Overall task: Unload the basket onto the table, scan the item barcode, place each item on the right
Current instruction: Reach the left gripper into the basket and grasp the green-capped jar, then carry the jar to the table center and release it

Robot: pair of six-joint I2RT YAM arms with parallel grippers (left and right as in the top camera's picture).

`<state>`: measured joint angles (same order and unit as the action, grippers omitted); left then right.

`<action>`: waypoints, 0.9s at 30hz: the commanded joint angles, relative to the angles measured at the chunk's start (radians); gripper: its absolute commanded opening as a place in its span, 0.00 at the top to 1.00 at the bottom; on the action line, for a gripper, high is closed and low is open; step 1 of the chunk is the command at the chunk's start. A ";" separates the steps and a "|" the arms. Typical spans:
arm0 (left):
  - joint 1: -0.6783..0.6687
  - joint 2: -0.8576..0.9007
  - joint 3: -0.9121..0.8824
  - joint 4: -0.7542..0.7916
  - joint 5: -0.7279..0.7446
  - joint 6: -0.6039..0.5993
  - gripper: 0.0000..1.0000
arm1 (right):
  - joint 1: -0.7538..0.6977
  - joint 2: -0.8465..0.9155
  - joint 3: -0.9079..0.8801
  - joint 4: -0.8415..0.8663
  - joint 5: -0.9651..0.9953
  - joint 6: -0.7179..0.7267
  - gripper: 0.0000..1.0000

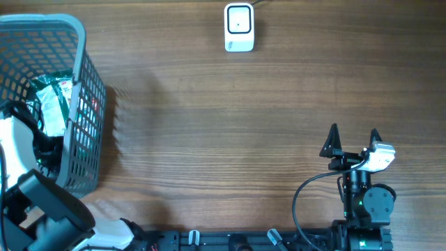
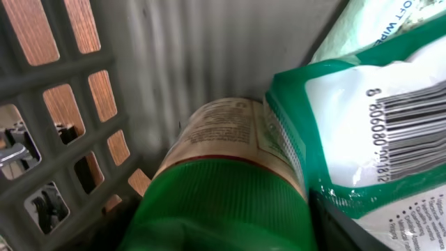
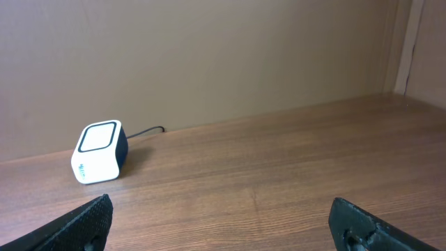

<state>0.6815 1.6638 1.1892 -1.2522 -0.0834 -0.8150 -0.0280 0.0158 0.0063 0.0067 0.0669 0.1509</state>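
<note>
At the near right the right gripper (image 1: 354, 130) is hovering with jaws spread wide, at the left the left arm (image 1: 15, 143) is reaching into the grey basket (image 1: 87, 104), where a green-lidded jar (image 2: 223, 139) is lying against a barcoded packet (image 2: 376, 118), its own jaws partly open, whether closing or not impossible to tell, and the white scanner (image 1: 239, 28) is sitting at the far centre.

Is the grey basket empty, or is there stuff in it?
Not empty. The basket holds a green-and-white packet with a barcode and a jar with a green lid, both close up in the left wrist view.
</note>
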 commanded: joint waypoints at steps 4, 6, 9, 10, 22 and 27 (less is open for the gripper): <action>-0.004 0.012 -0.113 0.098 -0.026 0.004 0.29 | -0.003 -0.003 -0.001 0.004 -0.016 -0.017 0.00; -0.004 0.012 -0.113 0.109 -0.026 0.004 0.23 | -0.002 -0.003 -0.001 0.004 -0.016 -0.017 0.00; -0.003 0.012 -0.099 0.138 -0.025 0.012 0.43 | -0.002 -0.003 -0.001 0.003 -0.016 -0.018 0.00; -0.003 0.012 -0.065 0.132 -0.020 0.042 0.49 | -0.002 -0.003 -0.001 0.004 -0.016 -0.018 0.00; -0.003 0.010 0.832 -0.257 0.050 0.075 0.45 | -0.002 -0.002 -0.001 0.003 -0.016 -0.017 0.00; -0.018 -0.018 0.887 -0.170 0.464 0.075 0.46 | -0.002 -0.002 -0.001 0.003 -0.016 -0.018 0.01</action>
<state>0.6804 1.6760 2.0418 -1.4750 0.0891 -0.7525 -0.0280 0.0181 0.0063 0.0067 0.0669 0.1509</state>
